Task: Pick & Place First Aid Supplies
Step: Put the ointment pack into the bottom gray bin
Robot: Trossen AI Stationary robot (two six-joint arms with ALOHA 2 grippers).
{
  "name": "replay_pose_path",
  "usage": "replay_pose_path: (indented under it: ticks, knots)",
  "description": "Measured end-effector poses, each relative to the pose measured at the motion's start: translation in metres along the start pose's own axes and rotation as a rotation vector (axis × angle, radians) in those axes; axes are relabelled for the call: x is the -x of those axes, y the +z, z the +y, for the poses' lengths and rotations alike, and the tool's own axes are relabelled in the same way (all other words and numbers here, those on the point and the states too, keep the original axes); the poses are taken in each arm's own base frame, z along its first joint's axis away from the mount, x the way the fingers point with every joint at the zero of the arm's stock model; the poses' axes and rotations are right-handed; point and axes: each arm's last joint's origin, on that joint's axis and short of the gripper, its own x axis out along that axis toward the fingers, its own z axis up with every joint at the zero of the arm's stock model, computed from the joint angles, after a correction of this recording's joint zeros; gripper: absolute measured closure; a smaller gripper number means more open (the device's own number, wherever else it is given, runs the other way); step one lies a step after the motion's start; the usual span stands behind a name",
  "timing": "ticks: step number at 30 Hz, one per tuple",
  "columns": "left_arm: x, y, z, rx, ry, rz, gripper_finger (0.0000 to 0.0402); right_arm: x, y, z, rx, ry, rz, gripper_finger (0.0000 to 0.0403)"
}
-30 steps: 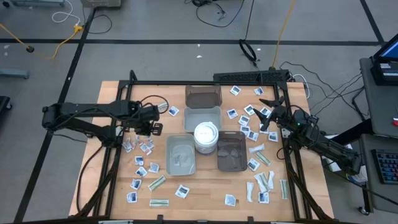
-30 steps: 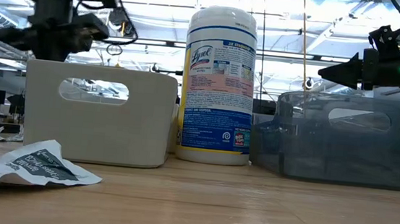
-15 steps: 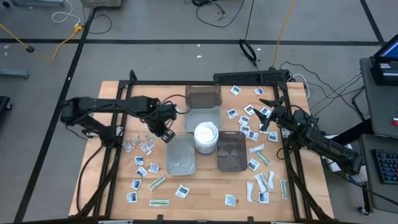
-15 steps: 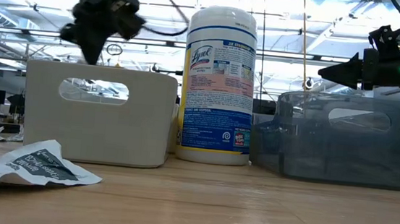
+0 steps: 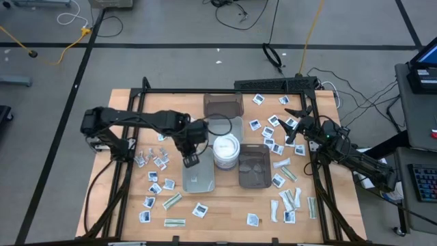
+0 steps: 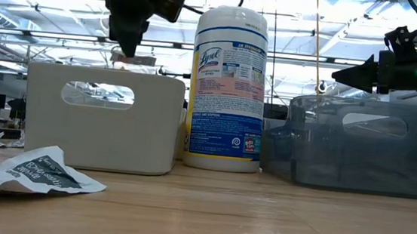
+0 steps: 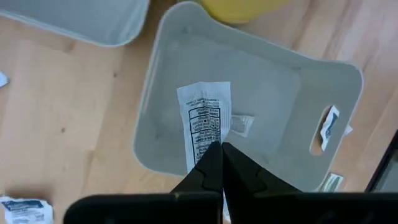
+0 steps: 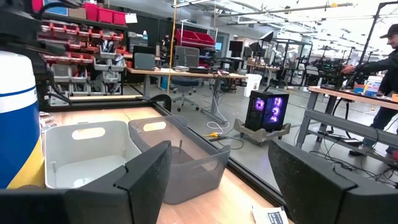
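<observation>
A narrow white packet with dark print is pinched at one end between the two dark fingers of the left gripper. The rest of the packet sticks out past the fingertips. It hangs over the light grey tray, above the tray's floor. The white tub stands just beside that tray. Many more packets lie scattered on the table. The right gripper waits over the table's right side with its fingers spread wide and nothing between them.
</observation>
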Motion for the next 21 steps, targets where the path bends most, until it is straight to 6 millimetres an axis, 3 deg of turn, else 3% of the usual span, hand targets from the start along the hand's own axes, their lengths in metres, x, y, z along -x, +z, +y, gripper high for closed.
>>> replay_pose_path:
  ticks: [12,21]
  knots:
    - [-0.04,-0.001,-0.032,0.136,0.058,0.024,0.0401,0.0,0.0,0.0,0.0,0.0,0.0,0.014]
    - [-0.065,-0.011,-0.043,0.222,0.059,-0.007,0.0402,0.0,0.0,0.0,0.0,0.0,0.0,0.014]
